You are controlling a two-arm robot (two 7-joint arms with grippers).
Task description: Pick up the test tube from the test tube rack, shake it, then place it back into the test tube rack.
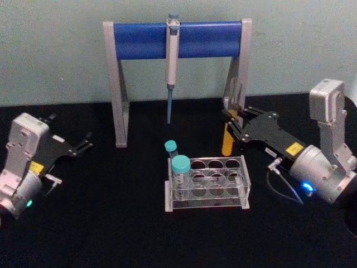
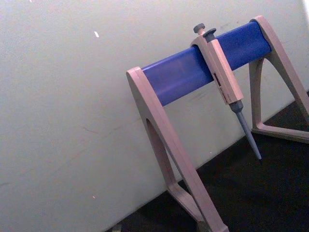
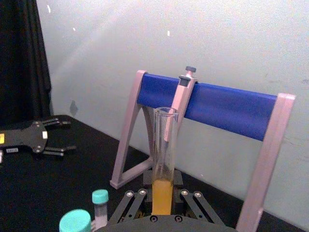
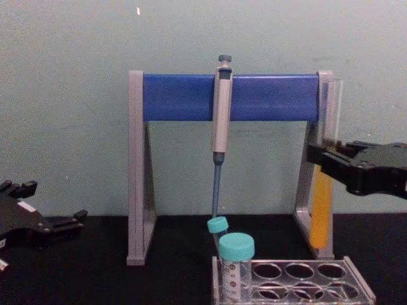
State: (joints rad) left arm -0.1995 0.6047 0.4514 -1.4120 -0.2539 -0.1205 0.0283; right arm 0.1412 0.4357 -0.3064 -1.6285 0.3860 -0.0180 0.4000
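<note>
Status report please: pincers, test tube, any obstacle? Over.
Right pincer shut on test tube, upright, behind right half of test tube rack. Left pincer open, parked left. Pipette stand leg close behind tube.

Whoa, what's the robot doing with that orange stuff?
The robot's right end effector is gripping a tall clear glass test tube with orange-yellow liquid in its lower half. It holds the tube upright, outside the low clear plastic rack, behind the rack's right half. Two shorter teal-capped tubes stand in the rack. The left end effector sits open off to the left, holding nothing.
</note>
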